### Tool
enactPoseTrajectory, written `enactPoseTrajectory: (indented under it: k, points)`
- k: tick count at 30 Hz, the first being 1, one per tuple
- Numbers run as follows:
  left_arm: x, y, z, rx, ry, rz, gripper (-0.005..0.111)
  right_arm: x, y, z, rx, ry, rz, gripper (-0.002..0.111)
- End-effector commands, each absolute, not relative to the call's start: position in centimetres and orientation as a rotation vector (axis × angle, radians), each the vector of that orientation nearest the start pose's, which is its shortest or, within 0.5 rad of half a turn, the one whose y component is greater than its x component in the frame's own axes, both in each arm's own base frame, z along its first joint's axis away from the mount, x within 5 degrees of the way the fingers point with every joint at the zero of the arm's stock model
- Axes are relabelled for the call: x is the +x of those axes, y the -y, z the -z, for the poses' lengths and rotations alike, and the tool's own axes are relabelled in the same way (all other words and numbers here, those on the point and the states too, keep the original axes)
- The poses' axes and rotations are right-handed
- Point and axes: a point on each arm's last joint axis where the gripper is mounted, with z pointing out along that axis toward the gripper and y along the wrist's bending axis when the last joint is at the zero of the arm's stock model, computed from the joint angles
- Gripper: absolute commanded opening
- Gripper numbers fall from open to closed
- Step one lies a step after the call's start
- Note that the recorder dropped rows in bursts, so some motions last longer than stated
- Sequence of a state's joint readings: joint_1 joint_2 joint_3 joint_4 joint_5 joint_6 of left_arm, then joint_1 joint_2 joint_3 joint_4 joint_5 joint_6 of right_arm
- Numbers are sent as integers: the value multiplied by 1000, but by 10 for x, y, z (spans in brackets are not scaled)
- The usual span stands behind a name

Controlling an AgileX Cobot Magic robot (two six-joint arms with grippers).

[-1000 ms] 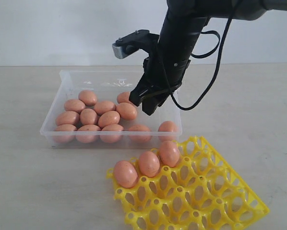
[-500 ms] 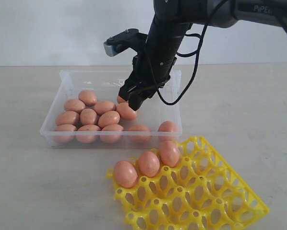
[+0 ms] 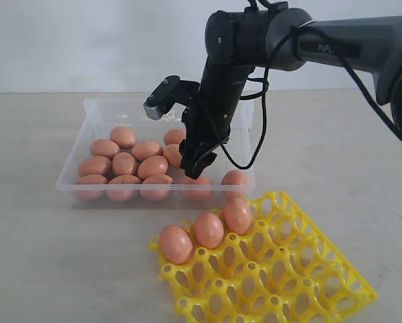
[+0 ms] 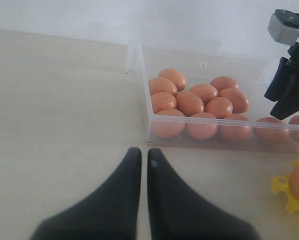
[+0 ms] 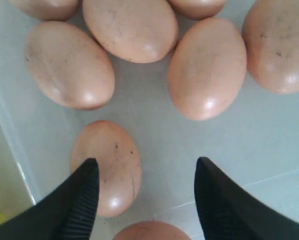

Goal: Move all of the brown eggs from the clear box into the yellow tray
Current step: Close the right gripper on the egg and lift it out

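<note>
Brown eggs (image 3: 124, 163) clustered in clear box (image 3: 120, 111), right tool (image 3: 194, 168) spread above them, three eggs in yellow tray (image 3: 302, 269) at box's five o'clock, left tool (image 4: 140, 159) pressed together over counter (image 4: 54, 100).

A: Here's a pale beige tabletop (image 3: 39, 269), matte, with a faint wood grain running across it.
B: Behind it stands a plain white wall (image 3: 66, 40), and it meets the tabletop's far edge in a straight line.
A: The light's soft and even, with only weak shadows on the surface.
B: The left wrist view shows the same light tabletop and white wall.
</note>
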State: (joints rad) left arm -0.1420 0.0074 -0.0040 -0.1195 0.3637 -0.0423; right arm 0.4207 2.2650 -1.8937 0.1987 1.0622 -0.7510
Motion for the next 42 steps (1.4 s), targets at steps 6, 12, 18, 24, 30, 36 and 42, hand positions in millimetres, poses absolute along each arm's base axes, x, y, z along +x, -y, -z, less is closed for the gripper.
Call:
enactPoseTrajectory:
  k: [6,12,18,24,30,36,42]
  points:
    - [53,11,-181,26,-1854,239,4,424,-210,-179,-1568,-2474,-271,49]
    - [53,11,-181,26,-1854,239,4,420,-211,-178,-1673,-2432,-315,49]
    - [53,11,-181,26,-1854,239,4,423,-212,-162,-1704,-2426,-313,49]
    - [53,11,-181,26,-1854,239,4,428,-213,-141,-1718,-2424,-305,49]
    - [53,11,-181,26,-1854,239,4,433,-215,-134,-1703,-2395,-282,49]
    - [53,11,-181,26,-1854,239,4,435,-216,-134,-1683,-2379,-268,24]
    - [53,11,-181,26,-1854,239,4,436,-216,-136,-1669,-2370,-260,0]
